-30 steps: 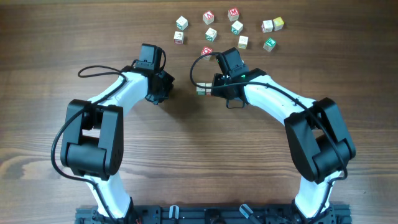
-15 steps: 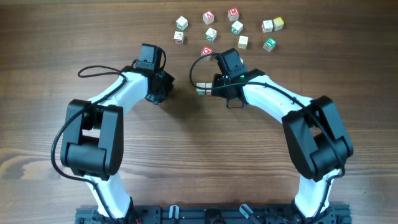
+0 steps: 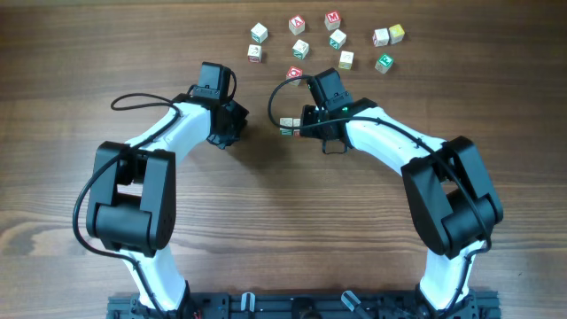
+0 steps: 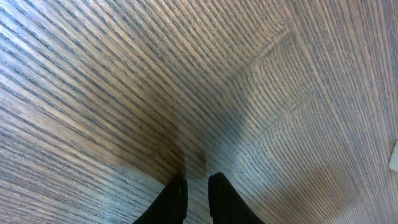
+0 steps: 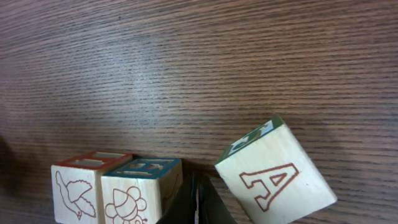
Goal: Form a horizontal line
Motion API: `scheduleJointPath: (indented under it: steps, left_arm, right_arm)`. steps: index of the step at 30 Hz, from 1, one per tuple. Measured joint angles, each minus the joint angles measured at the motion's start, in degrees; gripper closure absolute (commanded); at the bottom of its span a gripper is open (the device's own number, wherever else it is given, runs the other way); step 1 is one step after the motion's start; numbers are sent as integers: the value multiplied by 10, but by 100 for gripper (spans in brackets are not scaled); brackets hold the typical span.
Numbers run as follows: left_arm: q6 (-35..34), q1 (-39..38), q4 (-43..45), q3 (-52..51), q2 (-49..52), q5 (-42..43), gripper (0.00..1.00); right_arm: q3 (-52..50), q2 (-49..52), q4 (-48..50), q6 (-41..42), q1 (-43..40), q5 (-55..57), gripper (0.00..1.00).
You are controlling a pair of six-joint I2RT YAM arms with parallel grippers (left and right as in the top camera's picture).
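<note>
Right gripper [image 5: 196,200] is low over the surface [image 5: 249,62], tips pinched fully together and holding nothing. It pokes into the line [image 3: 286,125] near the middle of the surface, just ahead of that arm. On the wrist view, the bird block [image 5: 78,190] and the bee block [image 5: 138,186] sit flush, side to side. The A block [image 5: 277,174] is on the other side of the tips, twisted out of square, with a green face showing on top. Left gripper [image 4: 196,190] hangs over bare wood off to the left, fingers a narrow slit apart and empty. Loose blocks [image 3: 300,48] lie scattered along the far edge.
</note>
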Motion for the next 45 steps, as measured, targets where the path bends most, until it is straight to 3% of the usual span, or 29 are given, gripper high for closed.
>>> scheduleJointPath:
  steps: [45]
  left_arm:
    - [0, -3, 2, 0, 0, -2, 82]
  right_arm:
    - [0, 0, 3, -14, 0, -28, 95]
